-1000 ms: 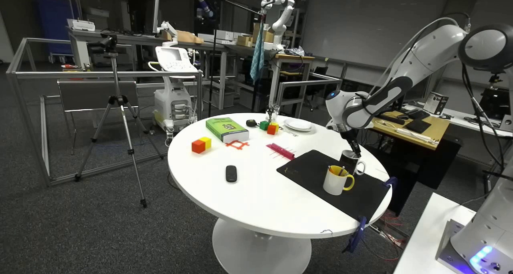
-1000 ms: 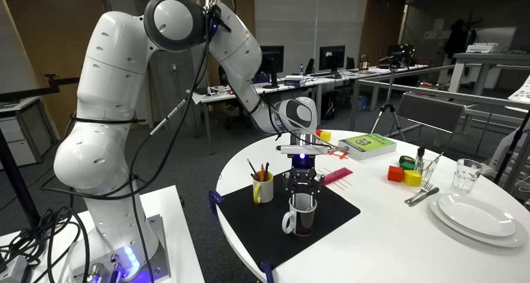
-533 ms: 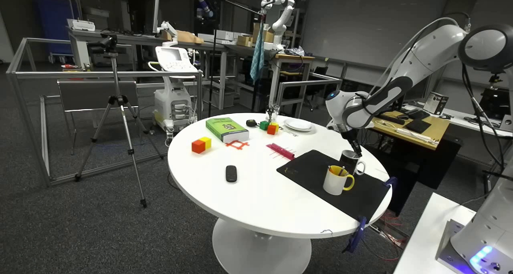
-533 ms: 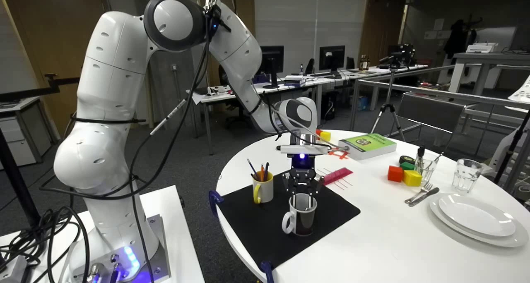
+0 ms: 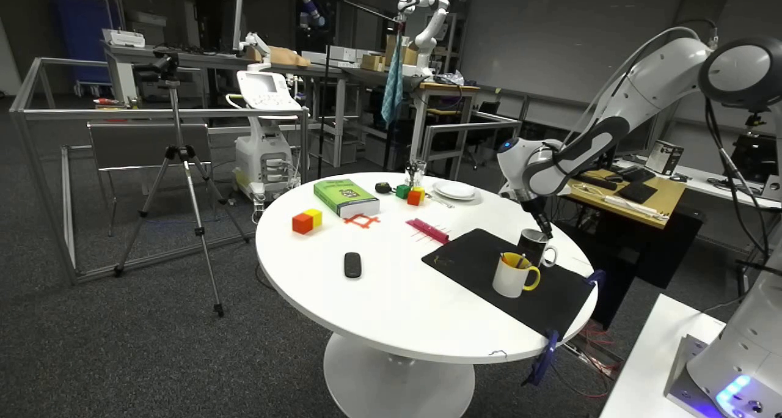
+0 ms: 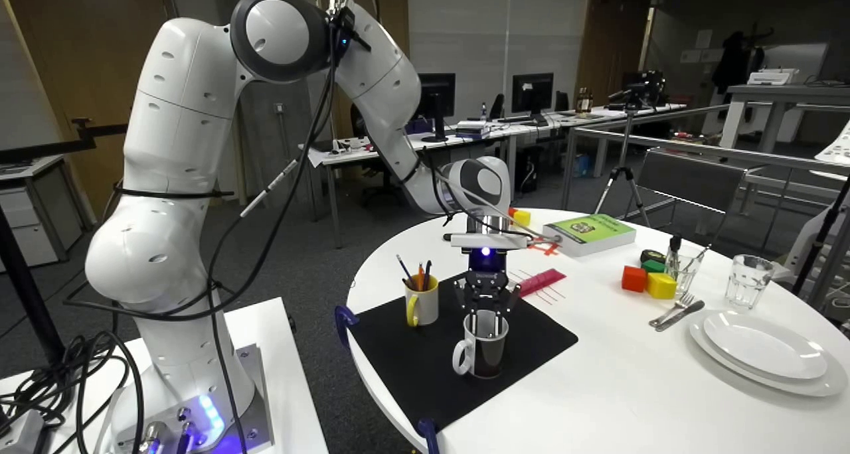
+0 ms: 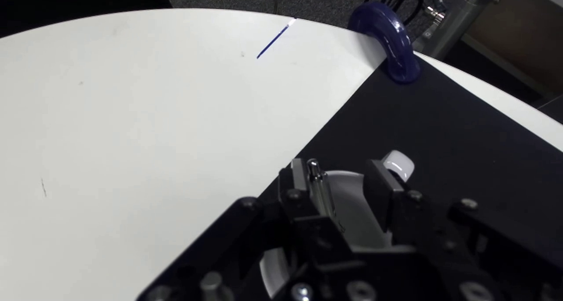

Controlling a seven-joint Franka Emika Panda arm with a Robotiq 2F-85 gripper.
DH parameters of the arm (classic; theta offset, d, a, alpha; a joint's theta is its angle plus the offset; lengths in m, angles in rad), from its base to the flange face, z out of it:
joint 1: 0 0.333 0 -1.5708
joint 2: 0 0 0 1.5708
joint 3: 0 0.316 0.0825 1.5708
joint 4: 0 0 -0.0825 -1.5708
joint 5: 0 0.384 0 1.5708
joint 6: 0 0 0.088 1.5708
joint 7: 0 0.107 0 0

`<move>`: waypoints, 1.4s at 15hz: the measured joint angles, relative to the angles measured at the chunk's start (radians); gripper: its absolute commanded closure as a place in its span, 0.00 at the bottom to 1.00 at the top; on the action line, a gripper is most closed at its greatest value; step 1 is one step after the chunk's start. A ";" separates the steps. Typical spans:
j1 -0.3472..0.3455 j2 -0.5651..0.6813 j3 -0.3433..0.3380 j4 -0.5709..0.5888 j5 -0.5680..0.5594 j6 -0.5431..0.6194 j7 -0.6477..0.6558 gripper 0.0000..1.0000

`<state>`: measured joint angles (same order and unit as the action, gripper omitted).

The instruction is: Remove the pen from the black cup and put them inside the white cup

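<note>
The black cup has a white inside and white handle and stands upright on the black mat. My gripper points down into its mouth. In the wrist view my gripper is open, one finger on each side of a gap over the cup's pale inside. A silver pen stands in the cup close beside the left finger; whether they touch I cannot tell. The right finger is apart from it. The white cup with yellow inside and handle stands nearby holding several pencils; it also shows in an exterior view.
The black mat is held at the table edge by dark blue clamps. A pink piece, a green book, coloured cubes, a glass and plates lie farther along the round table.
My gripper has shifted very slightly. The cups have not moved.
</note>
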<state>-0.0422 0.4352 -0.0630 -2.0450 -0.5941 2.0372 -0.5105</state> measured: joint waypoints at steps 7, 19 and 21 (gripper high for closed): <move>-0.008 0.000 -0.001 0.002 0.000 0.000 0.000 0.99; -0.011 0.000 -0.001 0.008 0.000 -0.009 0.000 0.97; -0.011 -0.003 -0.001 0.019 0.000 -0.011 0.000 0.97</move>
<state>-0.0527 0.4326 -0.0637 -2.0264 -0.5942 2.0266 -0.5105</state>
